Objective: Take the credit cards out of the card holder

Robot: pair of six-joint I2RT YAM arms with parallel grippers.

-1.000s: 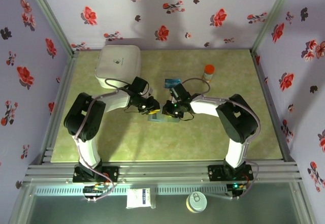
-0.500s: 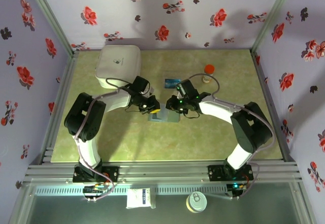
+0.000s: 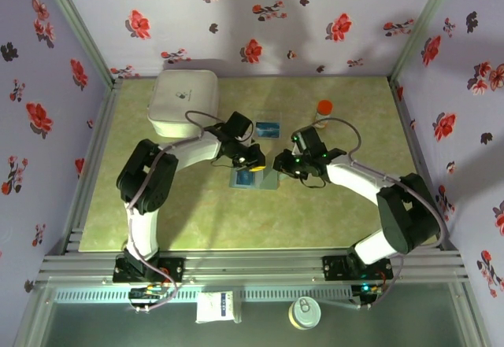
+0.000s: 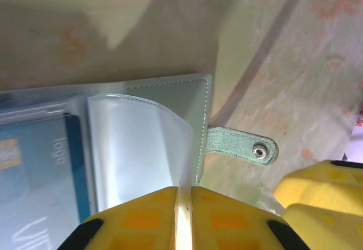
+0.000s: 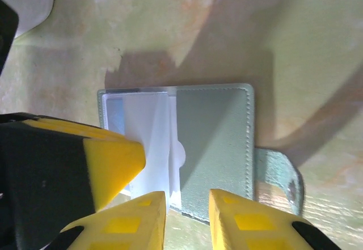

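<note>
The card holder (image 3: 253, 179) lies open on the green mat, its grey-green panel (image 5: 215, 142) and stud strap (image 4: 244, 147) flat. My left gripper (image 4: 183, 196) is shut on one of the holder's clear sleeves (image 4: 142, 142), pinching its edge. A blue credit card (image 4: 39, 170) sits inside the neighbouring sleeve. Another blue credit card (image 3: 268, 129) lies loose on the mat behind the holder. My right gripper (image 5: 187, 202) is open, its fingers hanging over the near edge of the holder's panel with nothing gripped. In the top view, the left gripper (image 3: 250, 158) and right gripper (image 3: 282, 164) face each other over the holder.
A big white rounded box (image 3: 183, 99) stands at the back left. A small orange-capped bottle (image 3: 324, 108) stands at the back right. Flowered walls close the mat on three sides. The left gripper's yellow finger (image 5: 108, 159) sits close beside the right one.
Both grippers have shifted right and toward the back over the holder. The left jaws have shut on a clear sleeve. The right arm has drawn back and up.
</note>
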